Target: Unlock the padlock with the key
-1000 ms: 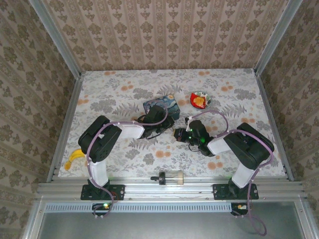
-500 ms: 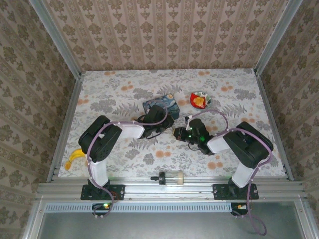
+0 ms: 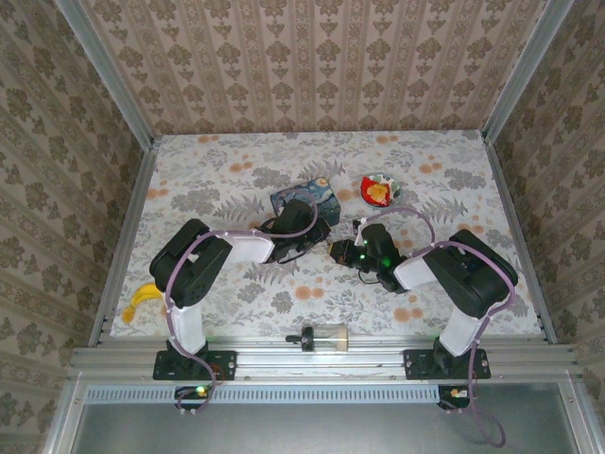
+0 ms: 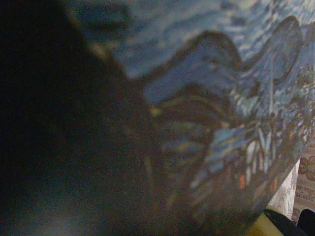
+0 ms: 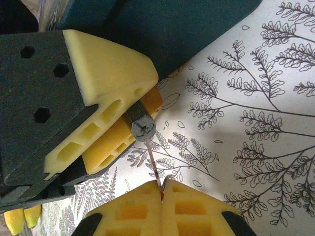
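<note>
In the right wrist view the padlock (image 5: 142, 124) shows its black body and round silvery keyhole face, and its shackle is hidden. My left gripper (image 5: 147, 98) is shut on the padlock between yellow fingers (image 5: 106, 69). The thin key (image 5: 153, 164) runs from the keyhole slot down into my right gripper (image 5: 162, 192), which is shut on it. How deep the key's tip sits I cannot tell. From above, the left gripper (image 3: 317, 235) and the right gripper (image 3: 335, 252) meet nose to nose mid-table, hiding the lock and the key.
The blue swirl-painted box (image 3: 301, 197) stands right behind the left gripper and looms blurred across the left wrist view (image 4: 211, 98). A red snack bag (image 3: 379, 190) lies behind the right arm. A banana (image 3: 144, 298) lies at the near left edge. A small clear object (image 3: 321, 336) rests on the front rail.
The right gripper with the key has edged slightly up-table toward the left gripper. The left arm has held still.
</note>
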Tool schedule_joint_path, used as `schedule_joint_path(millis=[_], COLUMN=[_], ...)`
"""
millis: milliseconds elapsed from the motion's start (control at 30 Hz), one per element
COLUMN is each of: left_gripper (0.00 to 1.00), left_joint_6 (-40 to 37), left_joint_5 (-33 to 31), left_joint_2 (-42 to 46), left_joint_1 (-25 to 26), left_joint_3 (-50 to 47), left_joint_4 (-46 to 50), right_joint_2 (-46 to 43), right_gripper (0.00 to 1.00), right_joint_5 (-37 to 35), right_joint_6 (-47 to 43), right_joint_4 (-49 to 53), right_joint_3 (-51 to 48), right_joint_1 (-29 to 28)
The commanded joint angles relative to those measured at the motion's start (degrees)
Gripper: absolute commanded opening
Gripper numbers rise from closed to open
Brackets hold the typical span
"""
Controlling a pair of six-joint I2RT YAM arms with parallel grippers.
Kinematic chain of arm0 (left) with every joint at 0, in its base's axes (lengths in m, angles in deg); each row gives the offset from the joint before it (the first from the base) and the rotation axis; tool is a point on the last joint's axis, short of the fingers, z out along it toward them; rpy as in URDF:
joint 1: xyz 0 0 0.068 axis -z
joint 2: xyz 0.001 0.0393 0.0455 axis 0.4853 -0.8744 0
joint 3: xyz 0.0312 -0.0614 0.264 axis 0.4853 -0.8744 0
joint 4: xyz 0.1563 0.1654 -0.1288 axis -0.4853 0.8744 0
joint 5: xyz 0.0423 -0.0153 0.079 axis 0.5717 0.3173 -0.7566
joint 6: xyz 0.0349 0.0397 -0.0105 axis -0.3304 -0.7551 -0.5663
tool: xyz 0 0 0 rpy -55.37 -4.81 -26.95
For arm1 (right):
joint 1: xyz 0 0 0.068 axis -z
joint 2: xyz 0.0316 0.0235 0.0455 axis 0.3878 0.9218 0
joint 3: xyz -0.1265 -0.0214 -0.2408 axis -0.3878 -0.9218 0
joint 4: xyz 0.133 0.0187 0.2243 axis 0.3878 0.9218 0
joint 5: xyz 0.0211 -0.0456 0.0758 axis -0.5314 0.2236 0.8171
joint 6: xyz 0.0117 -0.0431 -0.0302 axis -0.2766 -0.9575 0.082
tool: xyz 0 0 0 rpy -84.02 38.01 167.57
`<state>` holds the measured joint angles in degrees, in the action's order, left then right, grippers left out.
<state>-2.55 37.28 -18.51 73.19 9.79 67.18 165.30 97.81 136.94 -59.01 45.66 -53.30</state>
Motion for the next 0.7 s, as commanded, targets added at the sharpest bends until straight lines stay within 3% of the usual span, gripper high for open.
schedule_joint_path(millis=[0, 200, 667], left_gripper=[0.06, 0.05, 0.05], left_joint_6=[2.7, 2.5, 3.5], left_joint_5=[7.9, 8.6, 9.3], left_joint_2=[-1.9, -2.2, -3.1], left_joint_1=[2.0, 2.1, 2.8], left_joint_3=[0.2, 0.6, 1.3], left_joint_4=[2.7, 2.7, 1.8], right_joint_2=[-1.7, -4.2, -2.8], right_gripper=[0.0, 0.0, 0.0], right_joint_5=[0.8, 0.7, 3.5], right_joint_6=[-3.1, -7.7, -7.0], right_joint_4=[-6.8, 0.0, 0.2], right_joint_3=[2.9, 4.4, 6.7], right_joint_1=[0.3, 0.3, 0.2])
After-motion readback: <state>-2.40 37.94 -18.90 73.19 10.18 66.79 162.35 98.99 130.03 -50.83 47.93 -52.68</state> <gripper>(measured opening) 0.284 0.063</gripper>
